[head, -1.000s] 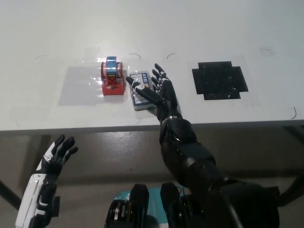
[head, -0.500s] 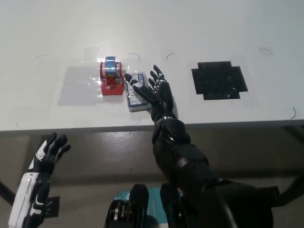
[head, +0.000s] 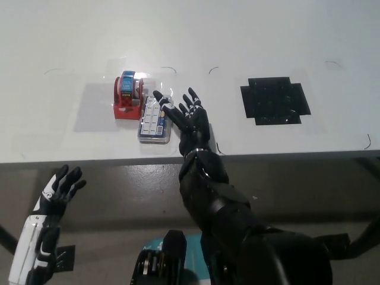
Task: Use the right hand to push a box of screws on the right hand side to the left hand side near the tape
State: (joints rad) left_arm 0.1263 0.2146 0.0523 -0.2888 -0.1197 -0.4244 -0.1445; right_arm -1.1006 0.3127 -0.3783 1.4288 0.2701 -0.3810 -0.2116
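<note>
A clear box of screws point(head: 154, 119) with a blue label lies flat on the white table point(head: 249, 41), touching the right side of a red tape dispenser point(head: 127, 97). My black right hand point(head: 189, 122) is open, fingers spread, pressed against the box's right edge. My white left hand point(head: 56, 193) hangs open below the table's front edge at lower left.
A black cross-shaped mat point(head: 274, 100) lies on the table to the right of my right hand. Thin pen marks dot the tabletop. The table's front edge point(head: 285, 155) runs across the middle of the picture.
My right hand has slid left, pushing the box against the tape dispenser, and both have shifted left. My left hand has stayed at about the same height.
</note>
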